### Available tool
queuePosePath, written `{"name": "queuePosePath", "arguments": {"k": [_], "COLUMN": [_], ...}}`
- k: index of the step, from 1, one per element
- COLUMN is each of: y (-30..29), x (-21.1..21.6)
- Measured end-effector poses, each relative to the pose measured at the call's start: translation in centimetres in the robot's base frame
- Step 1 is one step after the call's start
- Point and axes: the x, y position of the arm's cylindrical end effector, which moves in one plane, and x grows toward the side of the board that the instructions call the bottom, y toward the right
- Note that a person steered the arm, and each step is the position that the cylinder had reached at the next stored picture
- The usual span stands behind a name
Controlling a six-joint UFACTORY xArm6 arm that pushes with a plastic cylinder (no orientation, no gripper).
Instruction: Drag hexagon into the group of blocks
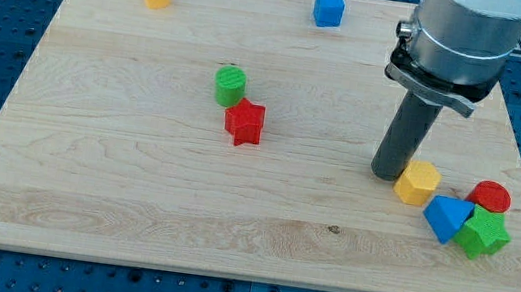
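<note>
You see my tip touching the yellow hexagon from its 9 o'clock, near the surface edge at 3 o'clock. The blue block, red cylinder and green star cluster beside it. No fingers exist here.

Pale matt wooden board; ridged plastic-looking yellow hexagon; dark matt rod.

Wooden board, eight coloured blocks scattered
</note>
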Motion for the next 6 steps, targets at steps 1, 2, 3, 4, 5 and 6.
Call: {"name": "queuePosePath", "arguments": {"k": [1, 2, 3, 4, 5, 6], "y": [1.1, 1.5, 1.5, 1.7, 2.9, 3.0], "x": [0.0, 0.0, 0.0, 0.0, 0.0, 0.0]}}
